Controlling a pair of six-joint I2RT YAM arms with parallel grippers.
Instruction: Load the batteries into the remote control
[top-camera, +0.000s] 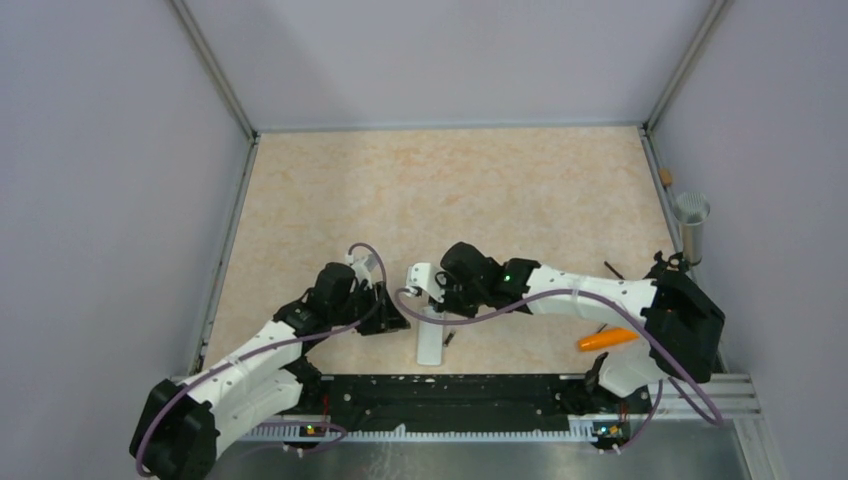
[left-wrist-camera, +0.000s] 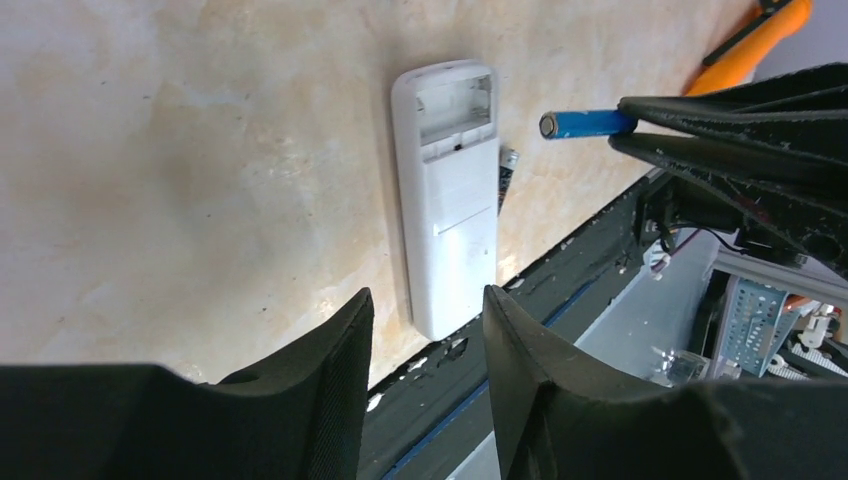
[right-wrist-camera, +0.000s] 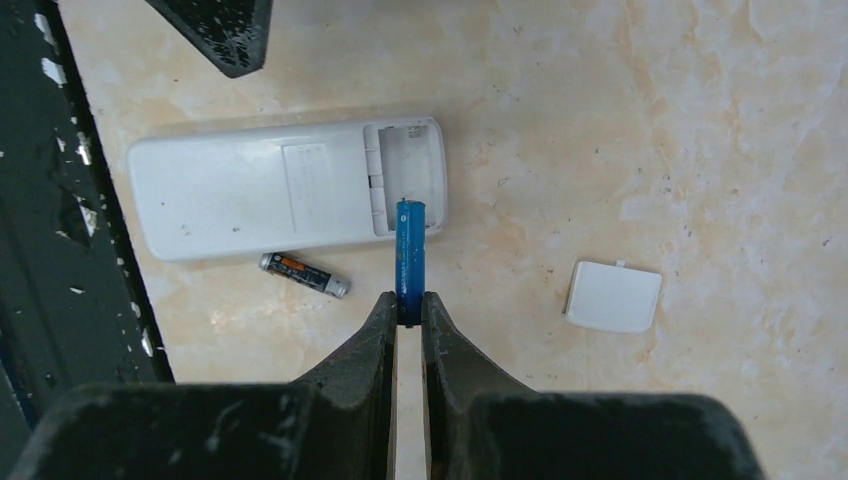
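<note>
The white remote control lies back up next to the black front rail, with its battery compartment uncovered at the far end. My right gripper is shut on the blue battery and holds it level, its free tip over the compartment's edge. The dark battery lies on the table alongside the remote. My left gripper is open and holds nothing; it hovers just left of the remote.
The white battery cover lies on the table beyond the remote's open end. An orange tapered object sits at the right near the right arm's base. A metal cup stands by the right wall. The black rail borders the near edge.
</note>
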